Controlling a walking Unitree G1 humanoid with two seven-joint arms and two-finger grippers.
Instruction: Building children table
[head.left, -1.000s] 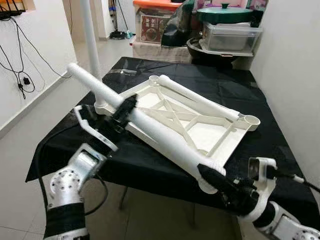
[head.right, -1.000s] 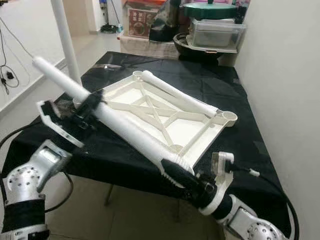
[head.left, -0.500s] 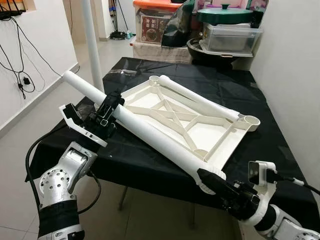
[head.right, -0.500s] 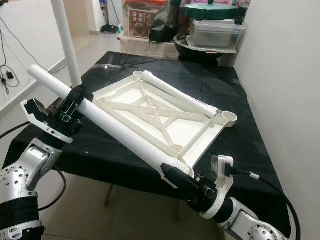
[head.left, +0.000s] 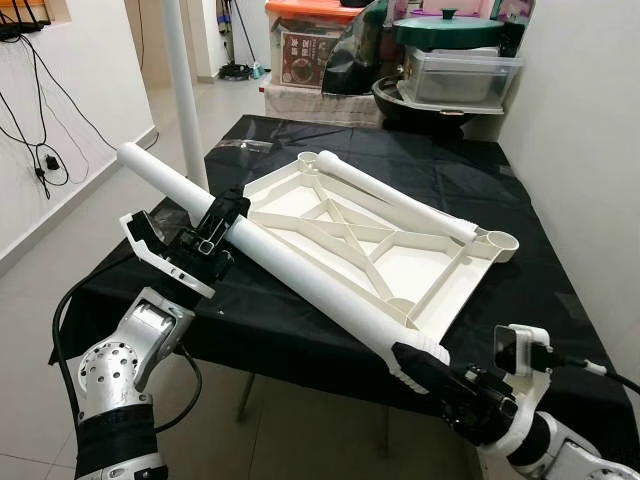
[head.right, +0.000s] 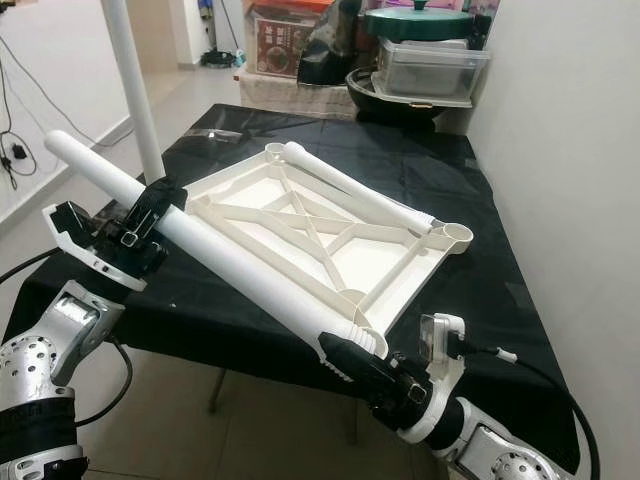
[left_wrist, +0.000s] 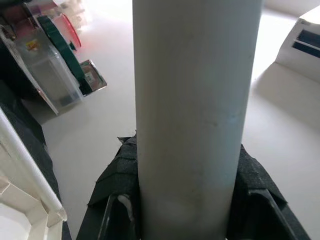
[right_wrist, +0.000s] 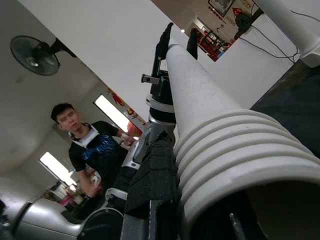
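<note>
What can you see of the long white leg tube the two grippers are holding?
The leg tube is a long, smooth white cylinder that looks plastic, hollow, with a ribbed threaded end. It is held slanted above the near edge of the upturned tabletop. The left gripper clamps it toward its plain upper end, which juts past the table's left side. The right gripper clamps the ribbed lower end.

A long white plastic table leg (head.left: 300, 275) has a smooth, matt tube surface and a ribbed moulded end, and the upturned white tabletop (head.left: 380, 240) is the same matt plastic with raised cross ribs. The table (head.left: 300, 330) beneath wears a black cloth with a slight crinkled sheen. The left gripper (head.left: 215, 228) and right gripper (head.left: 450, 385) have black fingers padded with rough, grainy material, on arms of brushed silver metal.
</note>
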